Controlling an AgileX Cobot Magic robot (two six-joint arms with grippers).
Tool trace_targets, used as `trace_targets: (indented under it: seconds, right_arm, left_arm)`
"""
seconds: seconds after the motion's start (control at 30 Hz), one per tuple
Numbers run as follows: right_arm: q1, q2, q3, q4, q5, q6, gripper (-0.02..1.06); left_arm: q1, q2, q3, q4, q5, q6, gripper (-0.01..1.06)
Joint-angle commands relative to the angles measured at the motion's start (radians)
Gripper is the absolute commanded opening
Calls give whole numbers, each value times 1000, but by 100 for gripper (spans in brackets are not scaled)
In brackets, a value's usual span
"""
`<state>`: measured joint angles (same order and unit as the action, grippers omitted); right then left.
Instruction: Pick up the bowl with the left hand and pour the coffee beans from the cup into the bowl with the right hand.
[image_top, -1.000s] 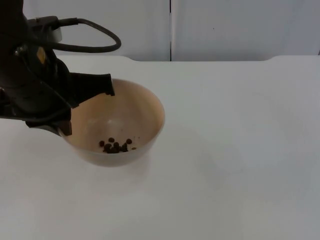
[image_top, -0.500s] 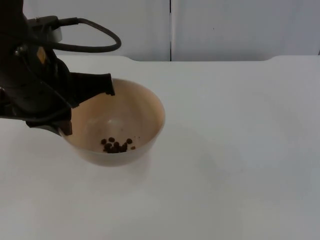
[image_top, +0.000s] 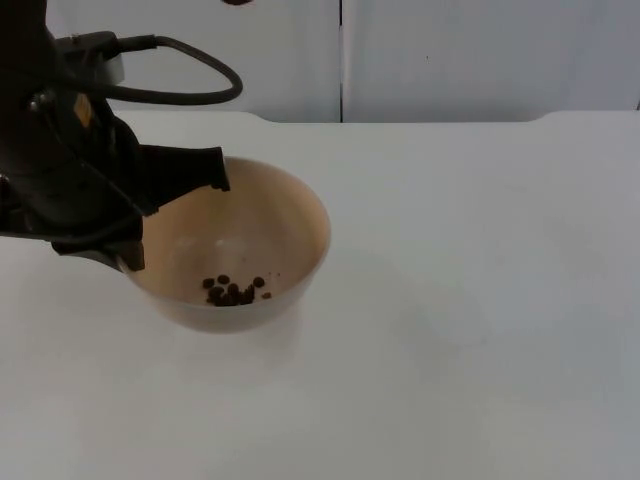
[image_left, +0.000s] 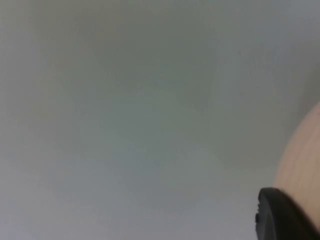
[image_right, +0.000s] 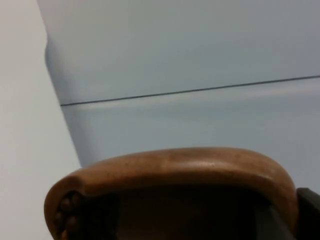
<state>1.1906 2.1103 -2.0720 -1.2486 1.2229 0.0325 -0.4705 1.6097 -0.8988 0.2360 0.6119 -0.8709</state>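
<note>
Bowl: the beige bowl (image_top: 235, 245) is at the left side of the white desk (image_top: 470, 300) in the top view, and it tilts a little toward the right. Whether its bottom touches the desk or is just above it, I cannot tell.
Left gripper: the left gripper (image_top: 170, 215) is at the left rim of the bowl. Both black fingers are shut together at the near left of the rim. The jaws are clamped on the bowl's rim.
Left wrist view: the pale outer wall of the bowl (image_left: 302, 165) is just beside a black fingertip (image_left: 280, 215), touching it.
Coffee beans: a small group of dark coffee beans (image_top: 232, 290) lies on the bottom of the bowl, on the near side, apart from the jaws.
Cup: in the right wrist view, the brown cup (image_right: 170, 192) is held up in the air by the right gripper, with its rim turned toward the camera. Some dark beans (image_right: 65, 210) sit at the edge of its mouth.
Right gripper: a dark part of the right gripper (image_right: 307, 212) is just beside the cup. The jaws are closed on the cup.
Wall: the grey partition wall (image_top: 480, 55) is behind the desk, with a dark vertical seam.
</note>
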Motion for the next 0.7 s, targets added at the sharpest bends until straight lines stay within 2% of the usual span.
trace_targets:
  seconds: [0.0,0.17,0.33,0.67]
  right_arm:
    - [-14,-14,-2,17,-2,9,0]
    - [-33,-34,-2,109,-2,9,0]
    - [-44,-45,-2,139,-2,11,0]
    - [-129,-45,-2,355,-2,20,0]
  left_arm:
    - [-5,-2,-5,-11,-4,-9,0]
    - [-5,-2,-5,-13,-8,-9,0]
    - [-5,-2,-5,-15,-11,-9,0]
    - [-5,-2,-5,-15,-11,-9,0]
